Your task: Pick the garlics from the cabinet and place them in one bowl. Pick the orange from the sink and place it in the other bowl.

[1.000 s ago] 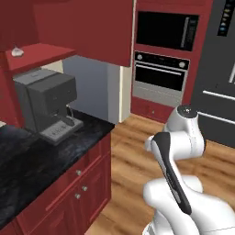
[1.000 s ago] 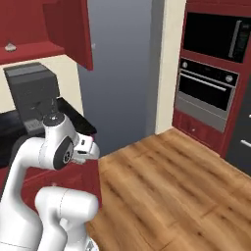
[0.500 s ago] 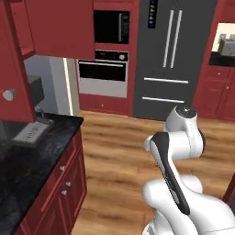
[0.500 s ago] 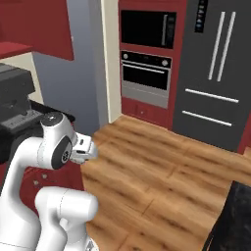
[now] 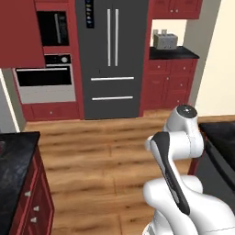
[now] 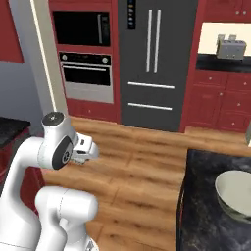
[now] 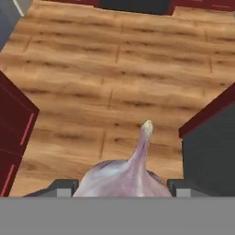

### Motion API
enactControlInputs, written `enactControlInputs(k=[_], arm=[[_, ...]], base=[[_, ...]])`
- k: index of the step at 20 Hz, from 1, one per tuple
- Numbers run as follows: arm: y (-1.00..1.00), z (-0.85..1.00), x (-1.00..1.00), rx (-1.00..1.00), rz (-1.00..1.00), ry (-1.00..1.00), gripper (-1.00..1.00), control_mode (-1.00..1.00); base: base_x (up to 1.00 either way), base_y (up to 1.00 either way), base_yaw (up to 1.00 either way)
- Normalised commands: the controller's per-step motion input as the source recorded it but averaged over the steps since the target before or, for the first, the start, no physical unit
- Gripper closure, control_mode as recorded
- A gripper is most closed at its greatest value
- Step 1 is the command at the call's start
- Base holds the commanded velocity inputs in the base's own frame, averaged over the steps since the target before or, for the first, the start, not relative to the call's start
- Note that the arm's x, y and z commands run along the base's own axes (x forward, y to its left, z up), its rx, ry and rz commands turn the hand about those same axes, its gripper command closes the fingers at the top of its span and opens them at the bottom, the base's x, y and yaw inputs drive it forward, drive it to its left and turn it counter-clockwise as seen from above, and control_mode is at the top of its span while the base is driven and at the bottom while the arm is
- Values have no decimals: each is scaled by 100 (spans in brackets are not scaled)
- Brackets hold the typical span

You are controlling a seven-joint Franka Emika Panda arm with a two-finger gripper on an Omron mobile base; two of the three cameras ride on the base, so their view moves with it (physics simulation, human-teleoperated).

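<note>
On my hand feed I have a garlic [image 7: 124, 176] sitting between the two dark fingertips [image 7: 62, 187] of the end effector [image 7: 123, 189], which is closed around the bulb. The garlic is mostly pale purple, and its pointed tip sticks up toward the middle of the picture. Beyond it I see the wooden floor [image 7: 114, 73], with a dark red cabinet face [image 7: 13, 133] at the left edge and a dark grey appliance front with a red edge at the right.

From the right base camera, the white arm [image 6: 44, 162] is folded close to its body, and the end effector [image 6: 84, 151] sits just beside the upper joint, pointing toward the room. From that angle I cannot make out the garlic in it. At the lower right lies a dark speckled tabletop [image 6: 206, 196] carrying a pale bowl [image 6: 238, 193], which is cut off by the picture's edge; what I can see of its inside looks bare.

From the left base camera, the arm [image 5: 176, 147] rises at the lower right. Ahead stands a dark grey fridge [image 5: 112, 55] with an oven [image 5: 43, 82] and microwave [image 5: 53, 27] set in red units to its left. A toaster [image 5: 165, 40] rests on a far tabletop [image 5: 176, 53] to the fridge's right.
</note>
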Motion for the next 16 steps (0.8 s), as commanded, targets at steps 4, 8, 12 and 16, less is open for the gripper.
enactControlInputs(k=[4, 8, 12, 16], arm=[[0, 0, 0, 0, 0, 0, 100, 100], [0, 0, 0, 0, 0, 0, 100, 100], [0, 0, 0, 0, 0, 0, 100, 100], [0, 0, 0, 0, 0, 0, 100, 100]], base=[[0, 14, -48], [0, 25, -45], [-1, 51, -46], [0, 71, -43]])
